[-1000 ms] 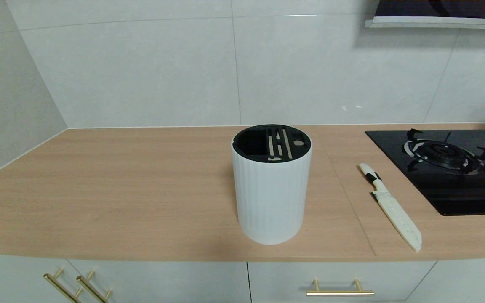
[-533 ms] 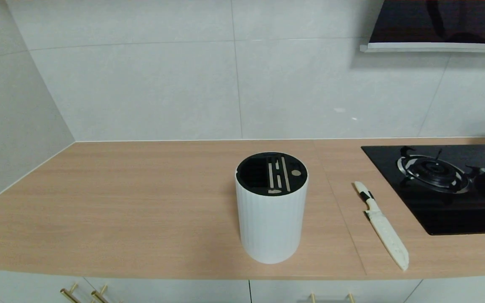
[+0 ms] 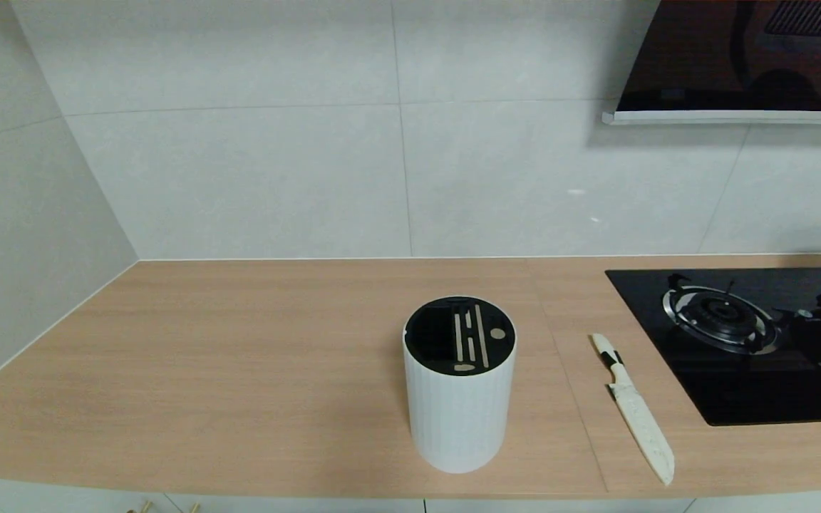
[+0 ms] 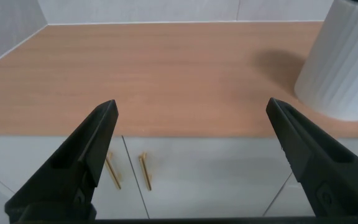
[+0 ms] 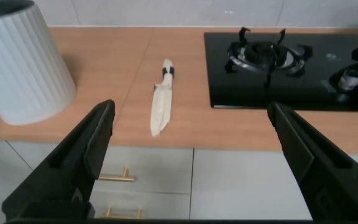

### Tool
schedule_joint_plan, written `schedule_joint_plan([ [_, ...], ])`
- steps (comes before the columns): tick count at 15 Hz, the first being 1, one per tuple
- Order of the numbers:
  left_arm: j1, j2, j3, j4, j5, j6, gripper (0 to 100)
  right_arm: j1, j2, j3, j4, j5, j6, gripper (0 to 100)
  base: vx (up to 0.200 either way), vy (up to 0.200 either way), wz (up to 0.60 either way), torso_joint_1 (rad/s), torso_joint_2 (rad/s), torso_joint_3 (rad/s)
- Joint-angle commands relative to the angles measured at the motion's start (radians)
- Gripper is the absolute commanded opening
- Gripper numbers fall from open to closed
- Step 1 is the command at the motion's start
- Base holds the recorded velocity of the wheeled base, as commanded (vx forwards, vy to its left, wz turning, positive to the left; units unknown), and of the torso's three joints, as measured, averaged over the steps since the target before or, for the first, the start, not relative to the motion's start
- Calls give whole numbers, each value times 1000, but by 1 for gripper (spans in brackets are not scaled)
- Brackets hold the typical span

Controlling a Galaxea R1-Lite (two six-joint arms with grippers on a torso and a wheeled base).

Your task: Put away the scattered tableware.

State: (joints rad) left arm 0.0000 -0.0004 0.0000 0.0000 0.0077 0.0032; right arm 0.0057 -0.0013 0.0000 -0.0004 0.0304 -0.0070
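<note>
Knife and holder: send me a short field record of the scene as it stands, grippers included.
knife: flat on the counter, between holder and stove, handle at the far end, tip near the front edge
holder: upright, white, nothing sticking out of its slotted black top
left gripper: open, empty, in front of the counter edge
right gripper: open, empty, in front of the counter edge, facing the knife
task state: knife not yet picked up
</note>
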Motion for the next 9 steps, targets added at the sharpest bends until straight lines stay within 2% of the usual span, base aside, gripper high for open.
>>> schedule_joint_plan([
  [1,0,0,0,0,0,0,100,0,1,0,-1,0,-1,100,0,0,0,193,-383,-198],
  [9,0,0,0,0,2,0,100,0,1,0,0,0,-1,100,0,0,0,17,-35,-16],
])
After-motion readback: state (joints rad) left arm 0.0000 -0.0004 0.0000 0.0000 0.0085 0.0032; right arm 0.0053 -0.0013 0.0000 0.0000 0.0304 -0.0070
